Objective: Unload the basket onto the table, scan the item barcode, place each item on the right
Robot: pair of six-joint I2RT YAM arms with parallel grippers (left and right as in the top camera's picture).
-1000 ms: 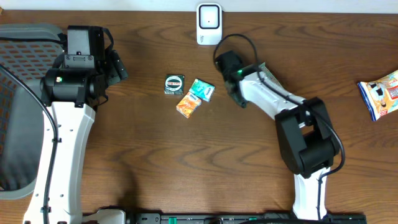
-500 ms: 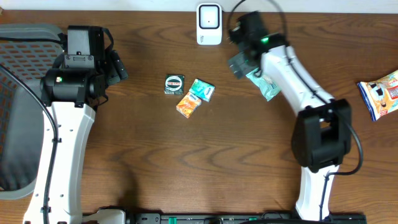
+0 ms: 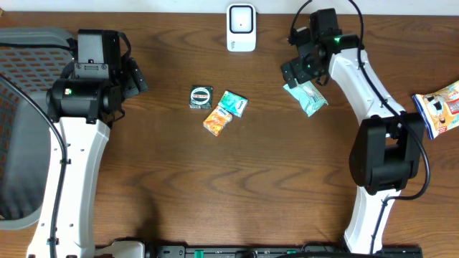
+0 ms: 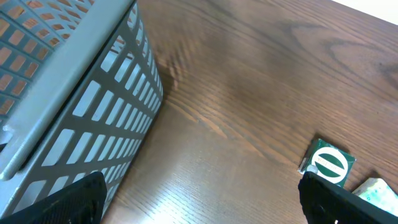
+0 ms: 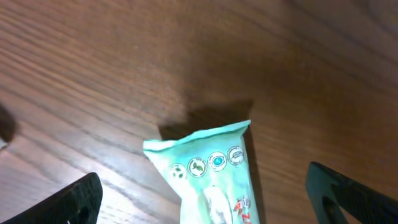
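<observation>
The glossy mint-green packet (image 5: 211, 180) lies flat on the wood-grain table (image 3: 215, 201), right of the white scanner (image 3: 241, 27), under the right gripper (image 3: 301, 72), whose jaws are spread and hold nothing. The left gripper (image 3: 138, 77), also spread and empty, hangs beside a grey lattice basket (image 4: 74, 106).

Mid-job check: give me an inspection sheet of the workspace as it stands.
Surface: brown wood table, no spills seen.
Job's things: white scanner at far edge; mint packet lying flat under right gripper.
Clutter: green-and-white pack, teal packet, orange packet mid-table; snack bag at right edge.
Grippers: left gripper and right gripper, jaws open, empty.
Cables: black cable looping off right arm.
Surroundings: grey mesh basket at left.
</observation>
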